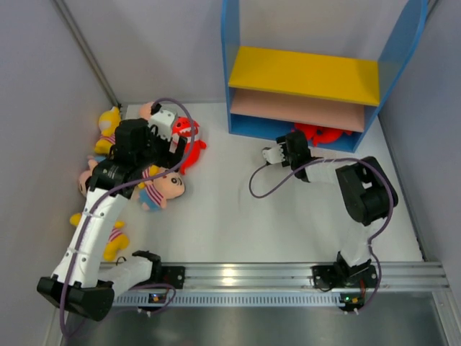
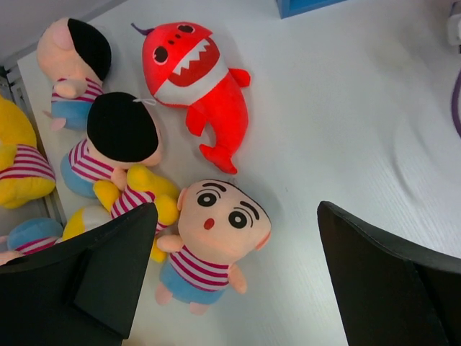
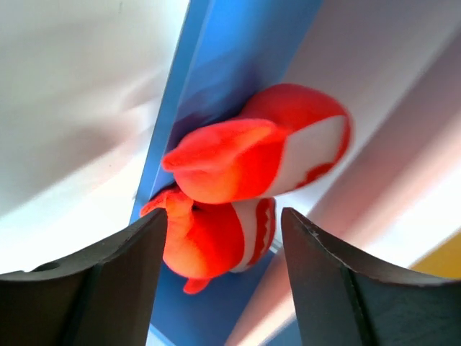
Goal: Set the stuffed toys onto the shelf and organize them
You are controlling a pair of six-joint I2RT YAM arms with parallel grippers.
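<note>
Your right gripper [image 3: 222, 216] is open, its jaws spread wide and pointed into the bottom bay of the open shelf unit [image 1: 302, 72], which has tall blue side panels, a yellow upper board and a pinkish middle board. Two red plush sharks [image 3: 252, 158] with white bellies lie on the shelf's blue base, under the pinkish board and right of its middle. You cannot tell from the wrist view whether the fingers touch them.

Your left gripper [image 2: 234, 209] is open too and holds nothing. It hangs over the white worktop [image 1: 238, 209], well to the left of the shelf. Beneath it lies a face-up black-haired boy doll [image 2: 216, 231] in a striped shirt and blue shorts. Close around that doll, all left of the shelf, lie a third red toothy shark [image 2: 194, 79], two more boy dolls [image 2: 119, 137] and yellow plush figures [image 2: 18, 166] in red-striped shirts.
</note>
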